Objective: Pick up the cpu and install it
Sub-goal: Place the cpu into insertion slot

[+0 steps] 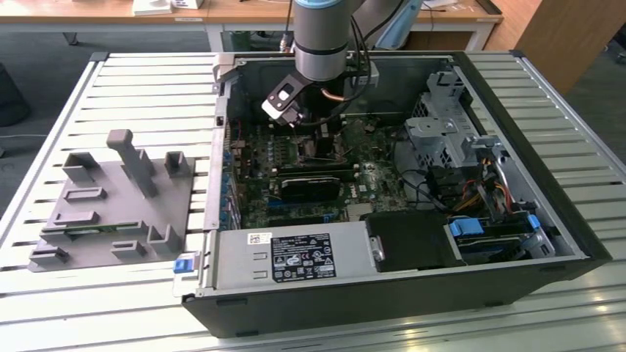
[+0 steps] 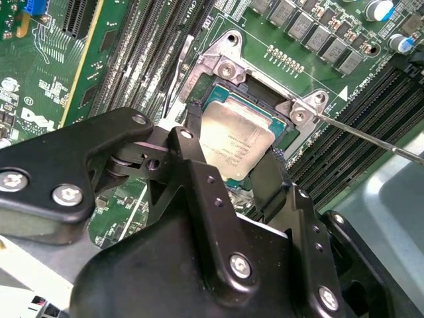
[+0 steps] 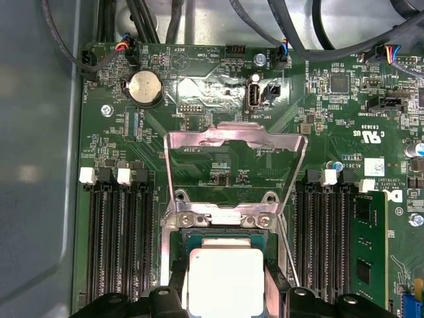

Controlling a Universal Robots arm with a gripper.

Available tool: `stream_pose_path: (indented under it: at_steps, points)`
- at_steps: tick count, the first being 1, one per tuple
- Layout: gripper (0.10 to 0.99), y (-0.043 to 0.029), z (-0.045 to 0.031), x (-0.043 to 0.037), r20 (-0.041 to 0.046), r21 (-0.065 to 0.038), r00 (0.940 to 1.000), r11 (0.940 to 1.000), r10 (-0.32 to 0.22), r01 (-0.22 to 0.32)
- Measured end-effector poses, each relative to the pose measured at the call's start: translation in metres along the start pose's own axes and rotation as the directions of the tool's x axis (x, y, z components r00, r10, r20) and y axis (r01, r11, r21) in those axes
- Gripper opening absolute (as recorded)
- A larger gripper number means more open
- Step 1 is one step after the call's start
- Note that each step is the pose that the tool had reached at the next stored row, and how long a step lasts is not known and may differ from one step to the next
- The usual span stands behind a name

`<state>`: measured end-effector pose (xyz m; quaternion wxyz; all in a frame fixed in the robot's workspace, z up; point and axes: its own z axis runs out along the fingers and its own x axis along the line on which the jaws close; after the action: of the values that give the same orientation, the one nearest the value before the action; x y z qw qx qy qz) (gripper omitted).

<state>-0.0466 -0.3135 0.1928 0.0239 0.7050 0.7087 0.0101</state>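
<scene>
The cpu, a flat square chip with a silvery top, lies in or just above the motherboard socket, level with its frame. My gripper is over it, one black finger against each of two opposite edges, shut on the chip. The socket's metal load plate is swung open and stands tilted up beyond the socket. In the exterior view the arm reaches down into the open computer case, and the gripper is low over the board's middle.
Black memory slots flank the socket, and a green memory stick stands in one. The thin socket lever juts out beside the socket. A grey tray lies outside the case on the exterior view's left. The power supply and drive cage are inside.
</scene>
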Motion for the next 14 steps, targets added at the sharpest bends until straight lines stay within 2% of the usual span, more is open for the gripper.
stream_pose_path:
  at_steps: [7, 9, 10, 14]
  points:
    - [0.541, 0.0001, 0.0004, 0.0002, -0.0008, -0.001, 1.0000, 1.0000, 0.000, 0.000]
    - [0.553, 0.0001, 0.0006, 0.0002, -0.0011, -0.001, 1.0000, 1.0000, 0.000, 0.000]
    - [0.612, 0.0001, 0.0006, 0.0002, -0.0010, -0.001, 1.0000, 1.0000, 0.000, 0.000]
    - [0.612, 0.0001, 0.0004, 0.0012, -0.0004, 0.000, 1.0000, 1.0000, 0.000, 0.000]
